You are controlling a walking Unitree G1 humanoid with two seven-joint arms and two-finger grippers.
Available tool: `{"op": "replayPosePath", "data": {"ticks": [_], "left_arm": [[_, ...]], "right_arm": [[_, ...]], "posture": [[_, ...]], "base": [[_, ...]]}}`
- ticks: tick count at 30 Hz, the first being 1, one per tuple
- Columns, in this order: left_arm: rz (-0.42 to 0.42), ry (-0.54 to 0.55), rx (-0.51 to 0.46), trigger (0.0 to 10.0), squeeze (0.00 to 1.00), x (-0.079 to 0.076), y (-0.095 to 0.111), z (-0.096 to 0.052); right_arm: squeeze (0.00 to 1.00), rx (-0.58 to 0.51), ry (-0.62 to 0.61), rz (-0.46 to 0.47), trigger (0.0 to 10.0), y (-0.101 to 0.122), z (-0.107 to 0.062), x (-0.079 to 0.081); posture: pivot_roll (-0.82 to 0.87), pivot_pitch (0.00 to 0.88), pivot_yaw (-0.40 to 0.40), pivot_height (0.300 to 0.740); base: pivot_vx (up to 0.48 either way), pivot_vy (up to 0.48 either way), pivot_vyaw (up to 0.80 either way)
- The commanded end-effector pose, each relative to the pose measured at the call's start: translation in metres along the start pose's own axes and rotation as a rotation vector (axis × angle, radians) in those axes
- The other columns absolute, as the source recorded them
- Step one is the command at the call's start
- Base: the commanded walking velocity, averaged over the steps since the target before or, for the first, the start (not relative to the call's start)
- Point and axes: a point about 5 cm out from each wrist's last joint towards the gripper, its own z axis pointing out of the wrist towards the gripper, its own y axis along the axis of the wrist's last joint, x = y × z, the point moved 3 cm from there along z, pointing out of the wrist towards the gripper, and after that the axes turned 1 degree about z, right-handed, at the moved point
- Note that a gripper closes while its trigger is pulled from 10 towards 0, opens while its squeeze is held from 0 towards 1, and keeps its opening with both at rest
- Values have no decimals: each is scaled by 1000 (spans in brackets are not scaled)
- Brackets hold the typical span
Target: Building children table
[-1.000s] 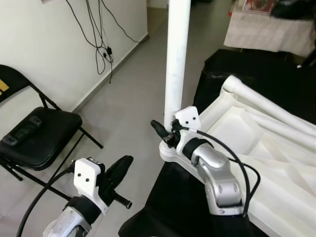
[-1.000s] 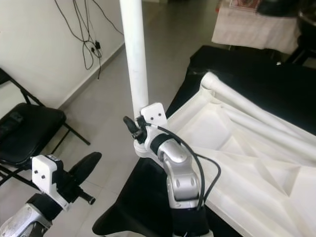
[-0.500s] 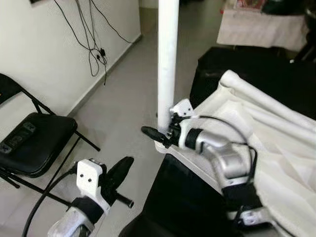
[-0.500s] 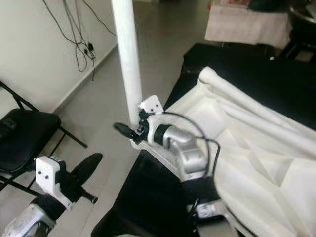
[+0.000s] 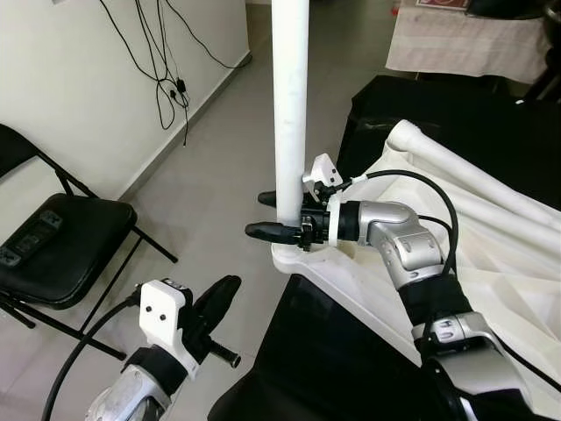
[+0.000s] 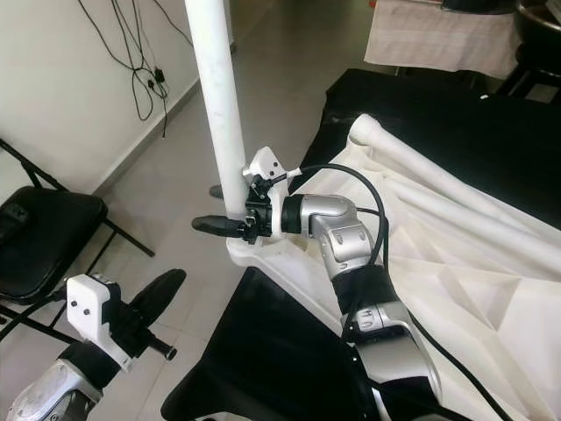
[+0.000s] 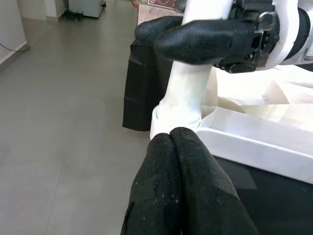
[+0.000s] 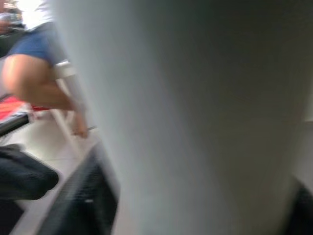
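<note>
The white children's table top (image 5: 508,263) lies upside down on a black-draped surface (image 5: 342,351). A white table leg (image 5: 290,105) stands upright in its corner socket (image 5: 294,259). My right gripper (image 5: 258,215) reaches in level from the right and is shut on the leg just above the socket, one black finger on each side. In the right wrist view the leg (image 8: 195,117) is very close and blurred. My left gripper (image 5: 224,289) hangs low on the left, shut and holding nothing. Its fingers (image 7: 171,147) point at the foot of the leg.
A black folding chair (image 5: 61,246) stands at the left by the wall, where cables (image 5: 171,88) hang. A cloth-covered table (image 5: 465,44) is at the far right. Grey floor lies between the chair and the table top. A person's legs (image 8: 34,83) appear beyond the leg.
My right wrist has turned, so the fingers now lie level across the leg a little above the socket. The camera has shifted slightly. The left arm has stayed in place.
</note>
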Motion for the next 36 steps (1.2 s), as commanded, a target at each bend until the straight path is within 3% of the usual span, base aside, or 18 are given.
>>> {"op": "replayPosePath", "data": {"ticks": [1, 6, 11, 13, 14, 15, 16, 17, 18, 19, 21, 22, 29, 31, 33, 34, 35, 36], "left_arm": [[-11, -3, 1, 10000, 0, -5, 1, -2], [-16, -5, 1, 10000, 0, -6, 0, -2], [-20, -9, 1, 10000, 0, -7, 0, -2], [-22, -9, 1, 10000, 0, -7, 0, -2], [-22, -9, 1, 10000, 0, -7, 0, -2], [-21, -8, 2, 10000, 0, -6, -1, -3], [-20, -7, 4, 10000, 0, -4, -1, -4], [-20, -7, 4, 10000, 0, -4, -1, -4], [-19, -7, 5, 10000, 0, -3, -1, -4], [-19, -7, 5, 10000, 0, -2, -1, -4], [-19, -7, 5, 10000, 0, -1, 0, -3], [-18, -9, 7, 10000, 0, 0, -1, -3], [-17, -16, 12, 10000, 0, 1, -3, 0], [-10, 2, 3, 10000, 0, 3, -2, 0], [-10, 2, 3, 10000, 0, 3, -2, 0], [-8, 12, -1, 10000, 0, 4, -2, 0], [-8, 16, -3, 10000, 0, 5, -1, 0], [-8, 16, -3, 10000, 0, 5, -1, 0]], "right_arm": [[0, -20, 90, 5, 0, 4, 5, 7], [0, -7, 113, 7, 0, 1, 1, 6], [0, 9, 47, -4, 0, -9, -5, 1], [0, 2, -108, -2, 0, -16, -17, -7], [0, 2, -108, -2, 0, -16, -17, -7], [0, 0, -322, 47, 0, -24, -31, -16], [0, 76, -712, 45, 0, -40, -49, -32], [0, 76, -712, 45, 0, -40, -49, -32], [0, 134, -998, 30, 0, -50, -69, -40], [0, 160, -1145, 89, 0, -64, -81, -26], [0, 168, -1199, 133, 0, -72, -86, -15], [0, 172, -1140, 141, 0, -77, -80, -8], [0, 143, -1050, 83, 0, -66, -61, -18], [0, 129, -1006, 71, 0, -57, -46, -19], [0, 129, -1006, 71, 0, -57, -46, -19], [0, 136, -979, 60, 6275, -54, -38, -18], [0, 127, -922, 58, 10000, -48, -27, -14], [0, 127, -922, 58, 10000, -48, -27, -14]], "posture": [[-33, 175, -6, 740], [-36, 176, -6, 740], [-44, 174, -9, 740], [-59, 172, -16, 740], [-59, 172, -16, 740], [-61, 171, -25, 740], [-71, 167, -23, 740], [-71, 167, -23, 740], [-76, 166, -19, 740], [-84, 167, -5, 740], [-84, 167, -5, 740], [-97, 157, 9, 740], [-82, 142, -1, 740], [-72, 141, -8, 740], [-72, 141, -8, 740], [-70, 140, -6, 740], [-65, 142, -4, 740], [-65, 142, -4, 740]], "base": [[0, 0, 0], [0, 0, 0], [0, 0, 0], [0, 0, 0], [0, 0, 0], [0, 0, 0], [0, 0, 0], [0, 0, 0], [0, 0, 0], [0, 0, 0], [0, 0, 0], [0, 0, 0], [0, 0, 0], [0, 0, 0], [0, 0, 0], [0, 0, 0], [0, 0, 0], [0, 0, 0]]}}
